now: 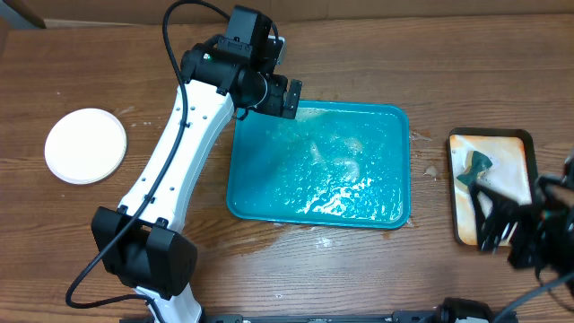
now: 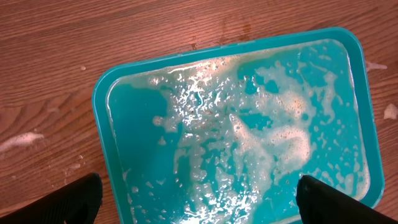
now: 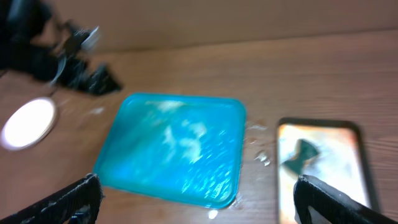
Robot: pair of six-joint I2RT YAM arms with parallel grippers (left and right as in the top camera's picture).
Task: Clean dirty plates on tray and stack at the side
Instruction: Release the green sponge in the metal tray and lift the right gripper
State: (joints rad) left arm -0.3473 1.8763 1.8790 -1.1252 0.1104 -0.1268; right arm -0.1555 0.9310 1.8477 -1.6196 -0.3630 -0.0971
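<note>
The tray (image 1: 260, 170) lies flat near the middle of the table (image 1: 404, 54), a little toward its right half, with its long sides running parallel to the front and back edges. No plate is in it. Its floor is wet and streaked with whitish foam (image 2: 273, 140), thickest across the middle and toward the front rim. A white plate (image 1: 86, 145) sits well apart from it, close to the table's left edge. From above it shows as a single clean disc, and I cannot tell whether others lie under it.

The left gripper (image 1: 285, 99) hangs above the tray's back left corner. Its two fingers (image 2: 78, 199) are spread wide with nothing between them, and only the foamy tray shows below.

Near the table's right edge lies a smaller dark-rimmed tray (image 1: 493, 133) with a pale orange-white inside, and a dark teal piece (image 1: 473, 169) lies in its back half. The right gripper (image 1: 498, 224) is blurred over that tray's front right corner. Its fingers (image 3: 74, 199) also stand far apart and hold nothing. A few wet spots (image 1: 429, 170) mark the wood between the two trays.
</note>
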